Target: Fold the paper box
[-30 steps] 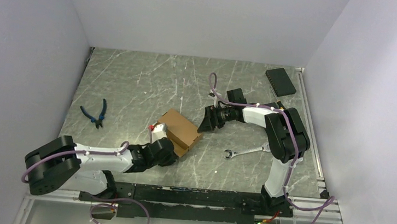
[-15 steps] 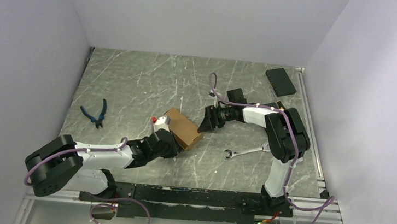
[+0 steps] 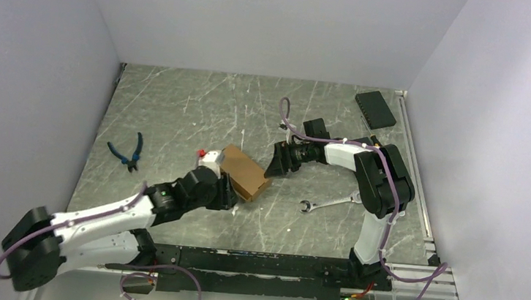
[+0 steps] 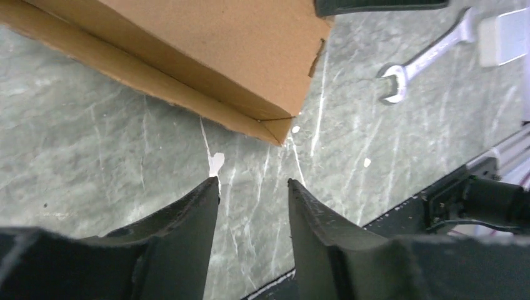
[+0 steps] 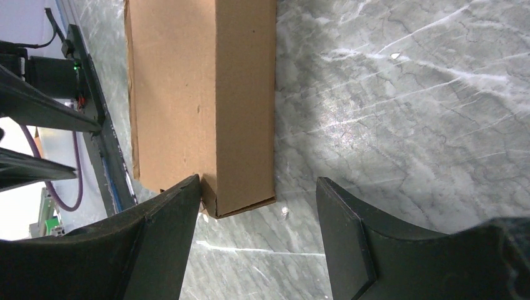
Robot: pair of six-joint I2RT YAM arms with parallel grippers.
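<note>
Resting on the table (image 3: 179, 105), the paper box (image 3: 244, 174) lies just beyond my left gripper (image 4: 253, 187), whose jaws stand parted and empty. My right gripper (image 5: 257, 187) gapes wide at the opposite end, one box corner between its fingertips, unclamped.

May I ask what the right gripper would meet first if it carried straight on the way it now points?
Most likely the paper box. Its near end lies just ahead of the right gripper, in line with the gap between the open fingers. Depth is unclear in the wrist view, so one finger may already be brushing a corner.
</note>
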